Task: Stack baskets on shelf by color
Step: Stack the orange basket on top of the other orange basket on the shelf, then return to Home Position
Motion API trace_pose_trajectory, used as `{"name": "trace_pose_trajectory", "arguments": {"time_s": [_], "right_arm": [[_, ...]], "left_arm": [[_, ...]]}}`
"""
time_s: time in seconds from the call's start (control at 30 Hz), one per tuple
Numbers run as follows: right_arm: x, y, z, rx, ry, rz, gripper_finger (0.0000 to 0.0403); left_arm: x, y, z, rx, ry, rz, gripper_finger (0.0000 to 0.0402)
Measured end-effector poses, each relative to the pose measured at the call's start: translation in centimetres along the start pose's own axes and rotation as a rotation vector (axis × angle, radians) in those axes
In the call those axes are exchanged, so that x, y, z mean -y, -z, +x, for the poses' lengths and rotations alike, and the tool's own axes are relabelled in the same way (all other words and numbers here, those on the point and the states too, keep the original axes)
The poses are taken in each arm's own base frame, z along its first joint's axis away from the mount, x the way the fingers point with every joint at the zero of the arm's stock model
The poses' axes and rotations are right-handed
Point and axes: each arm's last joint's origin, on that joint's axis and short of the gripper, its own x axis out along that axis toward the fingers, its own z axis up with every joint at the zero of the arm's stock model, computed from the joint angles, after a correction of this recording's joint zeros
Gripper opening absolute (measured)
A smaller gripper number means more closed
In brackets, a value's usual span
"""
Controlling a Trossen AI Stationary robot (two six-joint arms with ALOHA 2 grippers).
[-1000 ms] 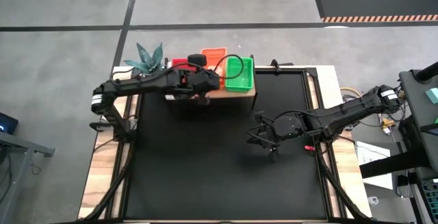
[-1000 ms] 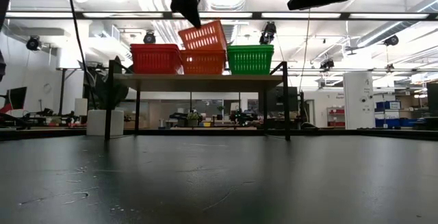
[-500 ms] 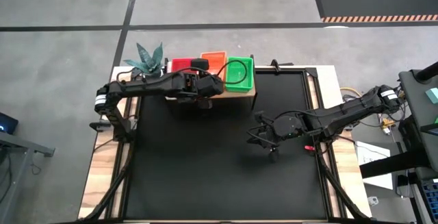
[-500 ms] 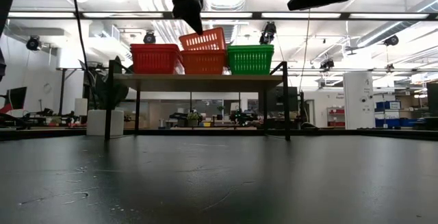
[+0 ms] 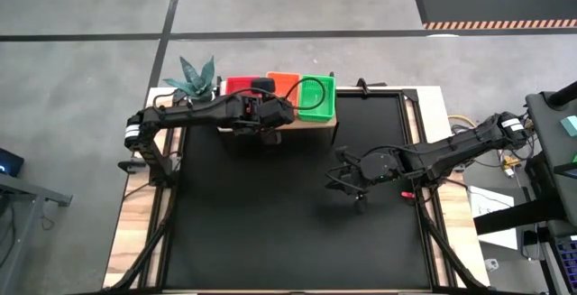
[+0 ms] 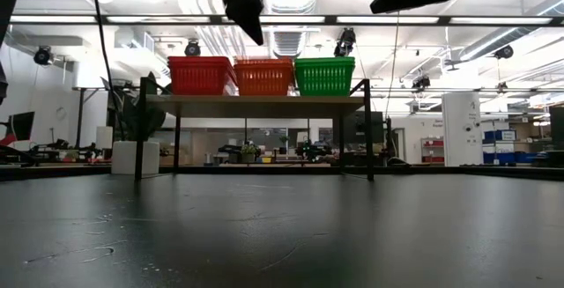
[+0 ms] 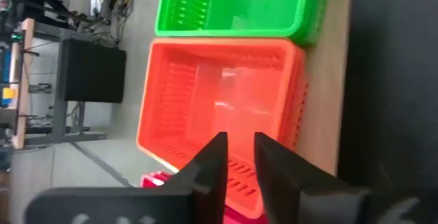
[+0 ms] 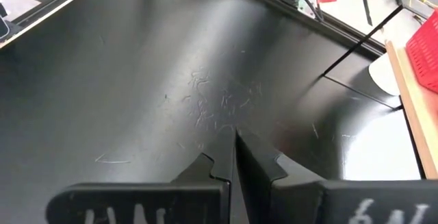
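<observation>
The shelf (image 5: 311, 124) stands at the upper centre of the high view, along the far edge of the black tabletop (image 5: 270, 223). Three stacks sit on it in a row: the red baskets (image 6: 201, 75) at left, the orange baskets (image 6: 263, 76) in the middle and the green baskets (image 6: 323, 76) at right, each just beside its neighbour. In the low view all three stand level on the shelf top.

The left gripper (image 7: 238, 157) hovers over the shelf's near edge, above the orange stack. Its fingers (image 7: 213, 159) stand narrowly parted, a slim gap between them, and hold nothing.

The right gripper (image 8: 235, 157) hangs over bare tabletop at centre right of the high view, well apart from the shelf. Its fingers are pressed together and empty.

A potted plant (image 5: 192, 78) stands just left of the shelf.
</observation>
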Motion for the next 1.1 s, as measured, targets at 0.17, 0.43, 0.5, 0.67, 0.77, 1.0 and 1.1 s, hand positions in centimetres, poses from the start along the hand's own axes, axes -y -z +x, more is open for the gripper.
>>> {"name": "trace_pose_trajectory", "arguments": {"time_s": [0.17, 0.43, 0.5, 0.67, 0.77, 1.0, 1.1], "right_arm": [[0.0, 0.1, 0.0, -0.012, -0.004, 0.003, 0.0009], [-0.2, 0.5, 0.0, -0.053, -0.005, 0.065, 0.0009], [-0.1, 0.7, 0.1, -0.067, 0.022, 0.066, 0.0009], [0.7, 0.9, 0.1, -0.087, 0.186, 0.115, 0.0009], [2.3, 0.6, 0.1, -0.040, 0.298, 0.127, 0.0009], [8.0, 1.1, -0.8, 0.013, 0.509, 0.162, 0.0009], [10.5, 1.8, -1.3, -0.003, 0.570, 0.206, 0.0009]], "left_arm": [[0.0, -0.1, -0.3, 0.018, 0.022, -0.004, 0.0095], [0.2, 1.2, -4.3, 0.190, 0.216, -0.042, 0.0113], [1.4, 2.2, -4.7, 0.271, 0.291, -0.043, 0.0113], [4.5, 5.6, -5.0, 0.525, 0.271, -0.020, 0.0114], [5.2, 7.6, -4.8, 0.682, 0.192, 0.006, 0.0114], [5.0, 11.5, -4.4, 0.831, 0.026, 0.054, 0.0114], [4.2, 12.3, -4.7, 0.866, -0.037, 0.057, 0.0114]]}}
